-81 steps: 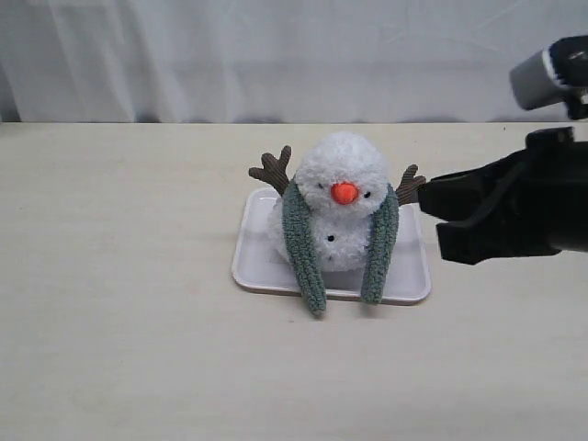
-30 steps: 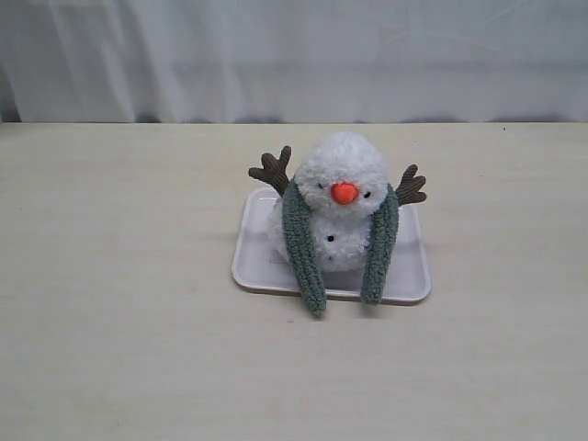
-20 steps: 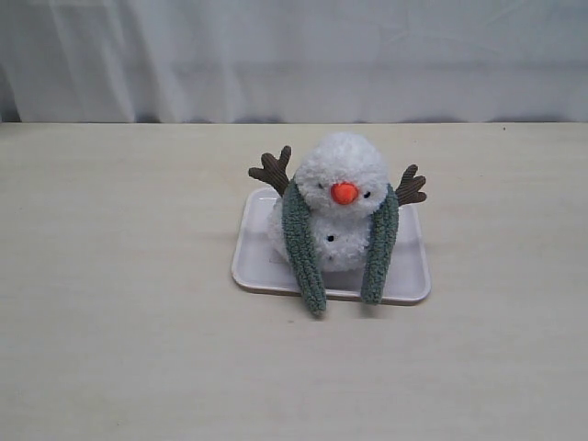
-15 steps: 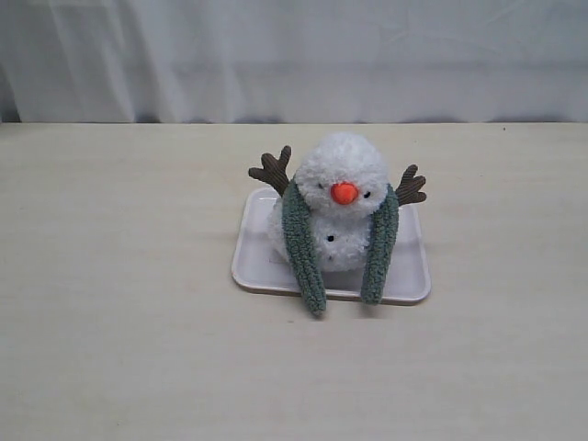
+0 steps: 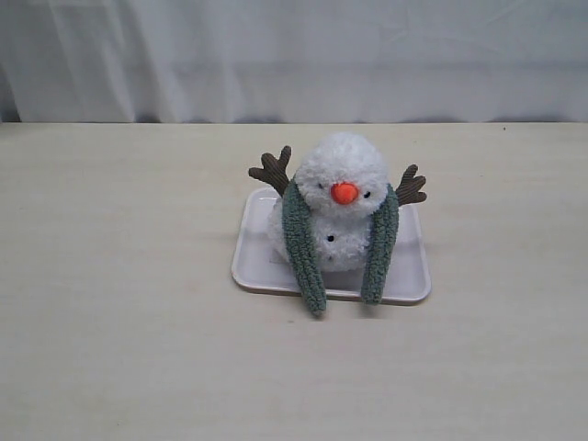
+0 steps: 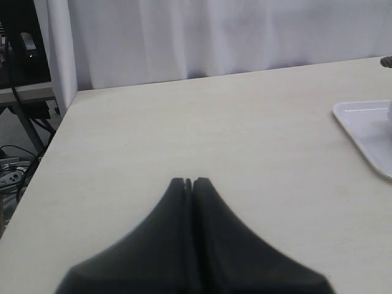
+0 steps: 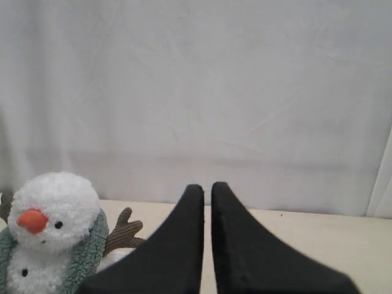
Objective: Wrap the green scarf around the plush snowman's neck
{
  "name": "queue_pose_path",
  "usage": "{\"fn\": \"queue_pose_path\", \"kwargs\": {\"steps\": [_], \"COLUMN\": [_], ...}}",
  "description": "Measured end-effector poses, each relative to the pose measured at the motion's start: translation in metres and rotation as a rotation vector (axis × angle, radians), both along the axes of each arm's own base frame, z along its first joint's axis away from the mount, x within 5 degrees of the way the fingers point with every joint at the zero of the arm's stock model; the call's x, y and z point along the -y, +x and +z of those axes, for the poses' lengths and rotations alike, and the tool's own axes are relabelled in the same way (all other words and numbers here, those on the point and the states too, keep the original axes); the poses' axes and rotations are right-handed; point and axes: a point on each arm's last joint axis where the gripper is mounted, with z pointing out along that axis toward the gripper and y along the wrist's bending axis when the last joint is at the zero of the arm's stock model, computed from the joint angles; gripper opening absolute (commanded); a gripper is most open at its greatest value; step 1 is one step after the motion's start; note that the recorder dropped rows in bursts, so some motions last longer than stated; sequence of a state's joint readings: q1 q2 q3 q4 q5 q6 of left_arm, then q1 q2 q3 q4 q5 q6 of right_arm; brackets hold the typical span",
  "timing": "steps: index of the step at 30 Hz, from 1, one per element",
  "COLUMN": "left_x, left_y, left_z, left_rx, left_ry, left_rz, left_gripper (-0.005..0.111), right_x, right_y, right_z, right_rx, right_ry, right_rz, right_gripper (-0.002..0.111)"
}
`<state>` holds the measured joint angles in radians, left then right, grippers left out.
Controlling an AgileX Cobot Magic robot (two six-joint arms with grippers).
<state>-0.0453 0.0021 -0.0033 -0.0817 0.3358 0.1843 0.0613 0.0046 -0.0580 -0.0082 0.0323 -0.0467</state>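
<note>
On white tray [image 5: 253,266], mid-table [image 5: 119,276]: plush snowman [image 5: 342,175] upright, nose twd camera. Green scarf [image 5: 303,248] draped behind the snowman's neck [image 5: 342,214], both ends running down front, uncrossed. Left gripper [image 6: 188,182] pressed shut, empty, well apart from tray. Right gripper [image 7: 207,187] closed too, empty; snowman beside it, no contact.

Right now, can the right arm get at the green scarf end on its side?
Probably yes. Nothing stands between the right arm's fingers and that end of the green scarf, which hangs exposed down the plush snowman. They are shut and must open first.
</note>
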Motion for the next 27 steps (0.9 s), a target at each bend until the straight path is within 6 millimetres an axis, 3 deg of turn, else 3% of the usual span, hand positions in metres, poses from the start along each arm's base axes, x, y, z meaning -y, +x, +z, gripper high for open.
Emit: {"fn": "queue_pose_path", "kwargs": {"steps": [5,27], "left_x": [0.000,0.000], "left_y": [0.000,0.000], "left_z": [0.000,0.000], "left_rx": [0.000,0.000], "left_ry": [0.000,0.000], "left_rz": [0.000,0.000], "left_gripper": [0.000,0.000], "right_x": [0.000,0.001], "right_y": [0.003,0.002], "right_z": [-0.017,-0.038], "right_rx": [-0.053,-0.266], "right_ry": [0.002,-0.028], "right_rz": [0.000,-0.008], "right_gripper": [0.004,0.004]}}
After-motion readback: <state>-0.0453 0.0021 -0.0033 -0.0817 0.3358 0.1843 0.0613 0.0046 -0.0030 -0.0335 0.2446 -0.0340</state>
